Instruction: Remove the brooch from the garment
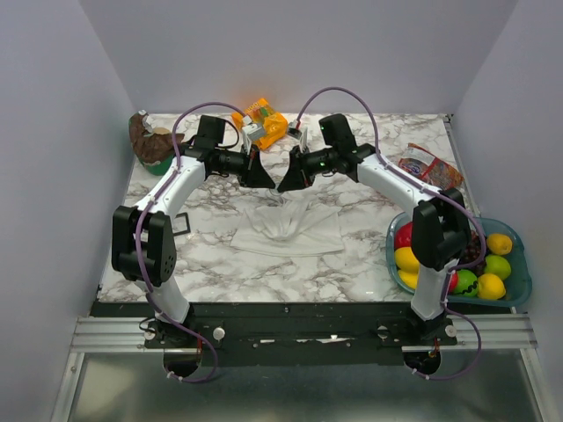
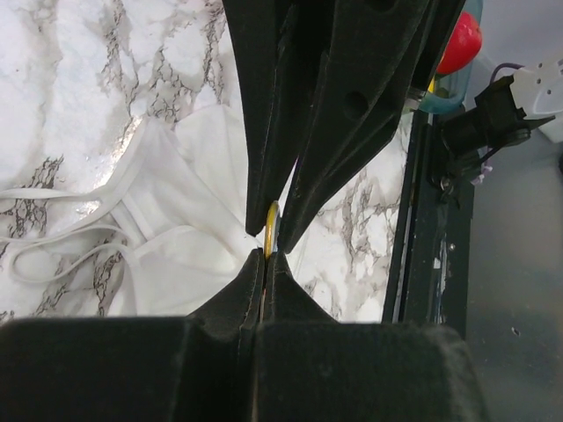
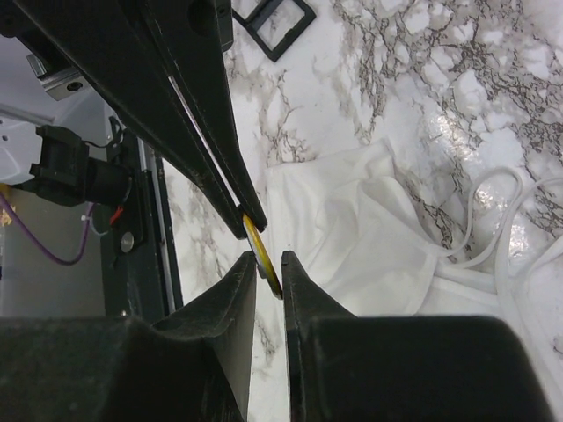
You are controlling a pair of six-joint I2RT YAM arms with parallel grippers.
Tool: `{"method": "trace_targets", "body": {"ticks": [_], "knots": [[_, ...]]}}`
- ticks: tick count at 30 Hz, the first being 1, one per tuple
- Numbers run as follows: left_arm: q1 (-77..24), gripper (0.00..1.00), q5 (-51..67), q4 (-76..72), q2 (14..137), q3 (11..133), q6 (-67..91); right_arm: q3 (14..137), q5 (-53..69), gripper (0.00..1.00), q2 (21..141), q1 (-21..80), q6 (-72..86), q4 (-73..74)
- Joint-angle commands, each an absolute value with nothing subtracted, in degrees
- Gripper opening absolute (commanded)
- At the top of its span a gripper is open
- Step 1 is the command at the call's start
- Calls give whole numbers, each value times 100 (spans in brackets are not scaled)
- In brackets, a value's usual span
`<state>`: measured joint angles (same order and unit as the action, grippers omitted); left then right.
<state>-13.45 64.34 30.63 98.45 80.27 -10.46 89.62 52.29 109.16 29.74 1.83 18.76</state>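
Tiny round golden-yellow brooch pinched by left gripper, right gripper's jaws slightly open around it, 12 o'clock of white thin-cloth garment, for pulling free.

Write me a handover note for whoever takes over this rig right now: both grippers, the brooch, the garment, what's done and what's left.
Left gripper: jaws shut on the brooch at its rim.
Right gripper: jaws slightly open around the same brooch from the opposite side.
Brooch: held edge-on by the left gripper, just above the garment.
Garment: lies on the marble table, cloth bunched up toward the grippers.
Done: brooch grasped.
Left: I cannot tell whether it is free of the cloth; probably still needs pulling apart.
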Motion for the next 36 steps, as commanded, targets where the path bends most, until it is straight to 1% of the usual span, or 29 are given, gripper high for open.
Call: {"method": "trace_targets", "body": {"ticks": [1,3,4,7,8,10,14,16,17,18,19,21,22,24,25,27,29,30,31,36], "knots": [[-1494,0,6241,3516,9607,7963,-1371,9062,5519,28,10793,2900,229,1301],[-1485,0,6162,3533,9589,7980,-1380,9009,5581,35,10723,2900,-191,1476],[-1485,0,6039,3612,9580,7998,-1415,9000,5581,42,10644,2900,-393,1616],[-1459,0,5802,3979,9580,8165,-1801,8939,5432,51,10416,2857,-1237,2135],[-1442,0,5714,4077,9571,8200,-1906,8904,5414,52,10372,2778,-1500,2301],[-1354,0,5547,4453,9545,8323,-2300,8825,5397,54,10266,2690,-1582,2373],[-1029,0,4800,5044,9308,8359,-3056,8500,5353,55,9985,2444,-1634,2443],[-880,0,4063,5368,9019,8201,-3443,8271,5213,55,9897,2435,-1740,2478],[-740,0,3765,5501,8931,8139,-3915,8201,5081,56,9853,2435,-1836,2496],[-703,0,3057,5641,8790,8017,-4146,8070,5002,56,9800,2435,-1863,2505],[-660,0,2737,5886,8737,7937,-4383,8034,4931,56,9774,2435,-1872,2496],[-545,0,2060,5976,8509,7588,-4876,7981,4755,57,9721,2435,-1907,2505],[-528,0,1448,5959,8412,7437,-5017,7954,4703,58,9729,2435,-1925,2514],[-492,0,890,5810,8175,6973,-5272,7954,4518,58,9729,2435,-1969,2514],[-492,0,392,5714,8130,6839,-5343,7972,4465,58,9738,2435,-1977,2514],[-475,0,28,5556,8138,6532,-5370,7989,4368,58,9756,2434,-1978,2487],[-475,0,-585,5266,8252,6425,-5178,7989,4351,58,9773,2435,-1925,2452],[-475,0,-754,5134,8453,6407,-5055,7981,4359,58,9773,2435,-1907,2400],[-475,0,-895,4959,8577,6451,-4732,7963,4368,58,9782,2435,-1872,2373],[-466,0,-1589,4764,9472,6968,-4088,7963,4447,58,9791,2435,-1793,2329]]}}
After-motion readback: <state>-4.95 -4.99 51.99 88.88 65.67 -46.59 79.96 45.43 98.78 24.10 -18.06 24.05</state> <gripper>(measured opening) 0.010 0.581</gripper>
